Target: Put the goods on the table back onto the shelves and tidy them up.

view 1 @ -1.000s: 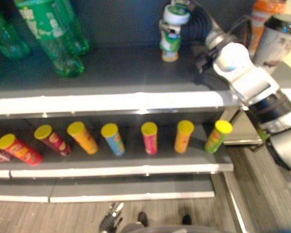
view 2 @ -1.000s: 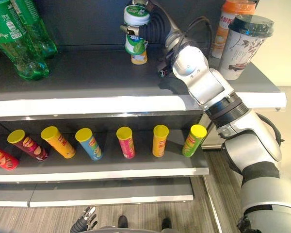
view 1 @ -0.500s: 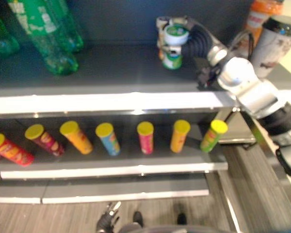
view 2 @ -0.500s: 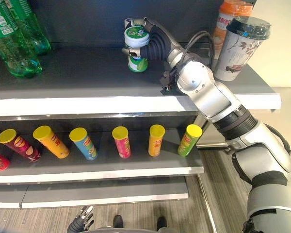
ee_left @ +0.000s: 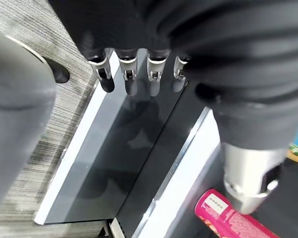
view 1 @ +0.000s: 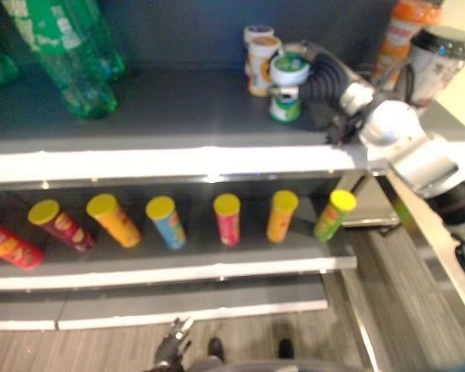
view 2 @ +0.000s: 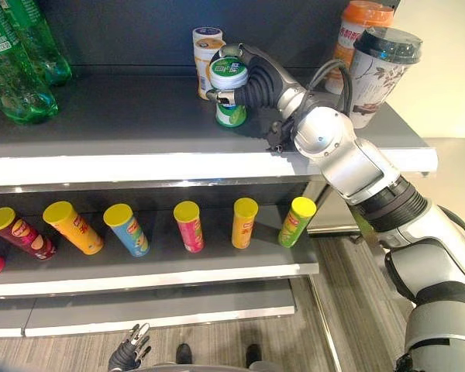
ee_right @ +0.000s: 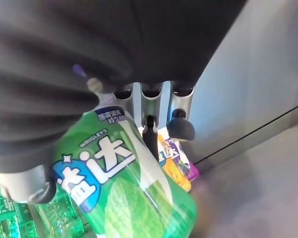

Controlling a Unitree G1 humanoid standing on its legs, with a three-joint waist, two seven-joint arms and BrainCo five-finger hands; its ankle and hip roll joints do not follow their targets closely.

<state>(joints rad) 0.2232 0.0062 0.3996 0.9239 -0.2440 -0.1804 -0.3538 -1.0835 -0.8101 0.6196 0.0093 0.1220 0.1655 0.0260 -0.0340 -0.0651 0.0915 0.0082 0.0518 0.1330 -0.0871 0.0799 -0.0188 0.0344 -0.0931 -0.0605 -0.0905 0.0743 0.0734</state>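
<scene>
A small green gum bottle (view 2: 231,94) with a white lid is on the top shelf (view 2: 139,124), roughly upright, its base at the shelf surface. My right hand (view 2: 265,84) is shut on it from the right; in the right wrist view the fingers (ee_right: 181,111) and thumb wrap the green bottle (ee_right: 126,193). Just behind it against the back wall are a small orange bottle (view 2: 206,68) and a white-lidded one (view 2: 207,35). My left hand (view 2: 130,355) hangs low near the floor, its fingers (ee_left: 129,77) straight and holding nothing.
Green soda bottles (view 2: 15,66) stand at the top shelf's left end. An orange bottle (view 2: 358,35) and a tall lidded cup (view 2: 378,74) are at its right end. A row of yellow-lidded chip cans (view 2: 188,226) lies on the lower shelf. A pink can (ee_left: 223,213) is near my left hand.
My right hand has brought the green bottle down and to the right, away from the orange bottle toward the shelf's front. The camera has shifted too. The left hand stays put.
</scene>
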